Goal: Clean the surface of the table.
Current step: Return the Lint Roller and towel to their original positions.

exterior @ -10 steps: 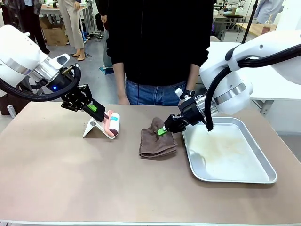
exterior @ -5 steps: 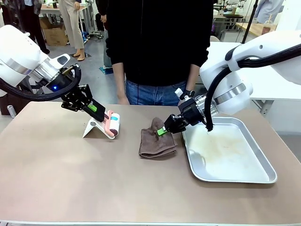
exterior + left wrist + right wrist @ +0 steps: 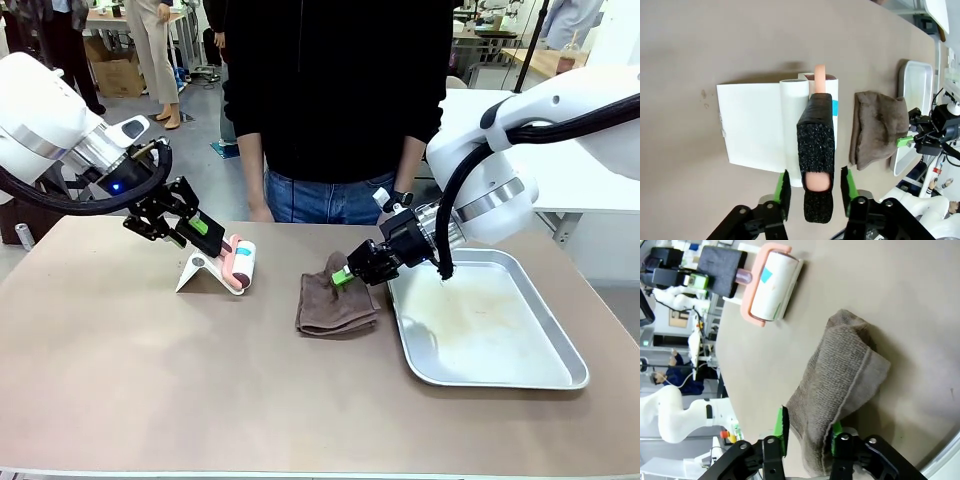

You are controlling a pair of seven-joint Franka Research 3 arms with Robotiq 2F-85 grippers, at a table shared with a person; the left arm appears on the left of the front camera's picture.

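The left arm is reaching in low, its left end effector (image 3: 812, 187) spread, fingers flanking the black handle of a lint roller (image 3: 240, 263) without touching it. The roller is resting on a white stand (image 3: 752, 127). The right end effector (image 3: 807, 432) is standing spread around a brown folded cloth's (image 3: 335, 303) edge. Both are hovering over the taupe counter (image 3: 200, 380), beside 1 metal tray (image 3: 490, 325).
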